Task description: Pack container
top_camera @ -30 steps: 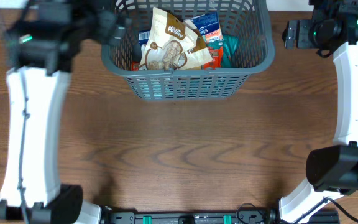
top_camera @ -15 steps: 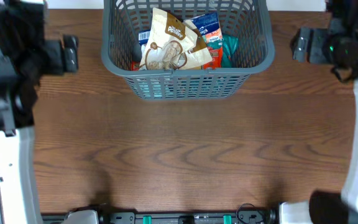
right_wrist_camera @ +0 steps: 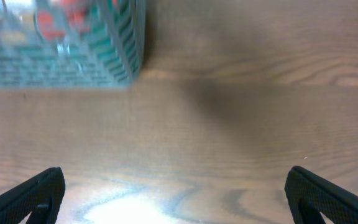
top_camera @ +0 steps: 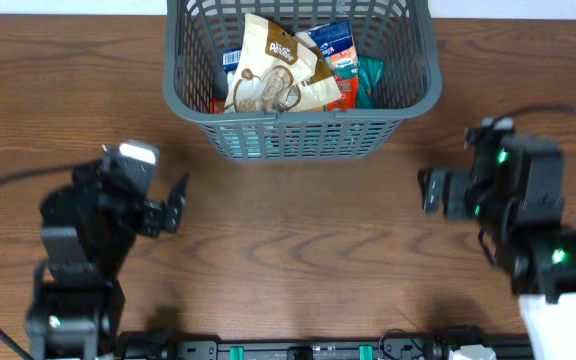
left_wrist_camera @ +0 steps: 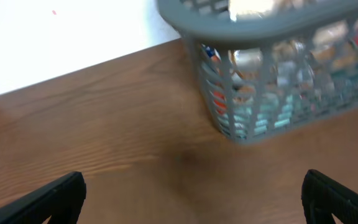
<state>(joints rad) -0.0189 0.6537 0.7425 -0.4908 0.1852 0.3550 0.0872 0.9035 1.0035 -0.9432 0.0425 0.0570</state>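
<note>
a grey basket (left_wrist_camera: 253, 34) fills the upper right, its near corner turned toward the camera. through the slotted sides, blurred packets (left_wrist_camera: 253, 93) show in red, teal, blue and pale tones; a pale one pokes above the rim. the basket stands on a brown wood table (left_wrist_camera: 104, 124), with a soft shadow just below its corner. a white surface (left_wrist_camera: 61, 43) lies beyond the table's far edge. the left gripper (left_wrist_camera: 194, 202) hangs over bare wood, its dark fingers (left_wrist_camera: 55, 196) spread wide at the lower corners, nothing between them.
</note>
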